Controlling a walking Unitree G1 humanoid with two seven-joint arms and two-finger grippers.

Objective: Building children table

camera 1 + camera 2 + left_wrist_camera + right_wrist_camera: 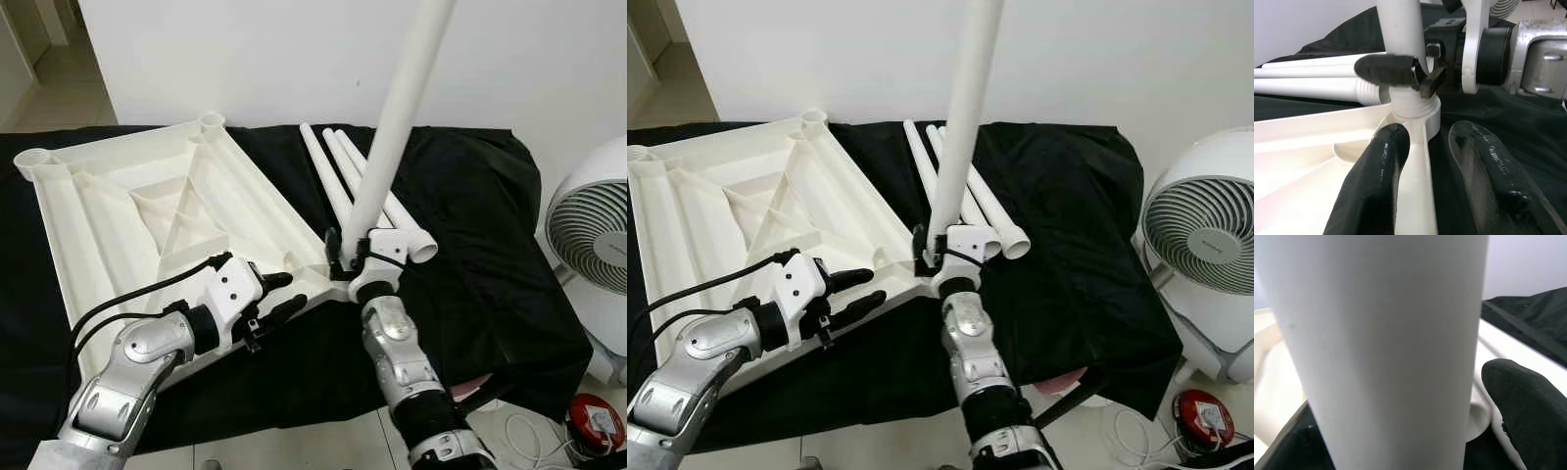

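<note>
The white children's tabletop (147,196) lies upside down on a black cloth, its ribs facing up. A white table leg (392,127) stands upright in the near right corner socket (1415,105), threads showing at its base. My right gripper (351,257) is open around that leg just above the socket; the leg (1386,333) looms close between its fingers (1528,401). My left gripper (284,294) is open at the tabletop's near edge, just left of the socket. One of its fingers is over the tabletop rim and the other over the cloth (1430,137).
Three more white legs (333,166) lie side by side on the black cloth (470,225) behind the socket. A white fan (593,235) stands on the floor at the right, with a red device (596,421) and cables below it. A white wall runs behind.
</note>
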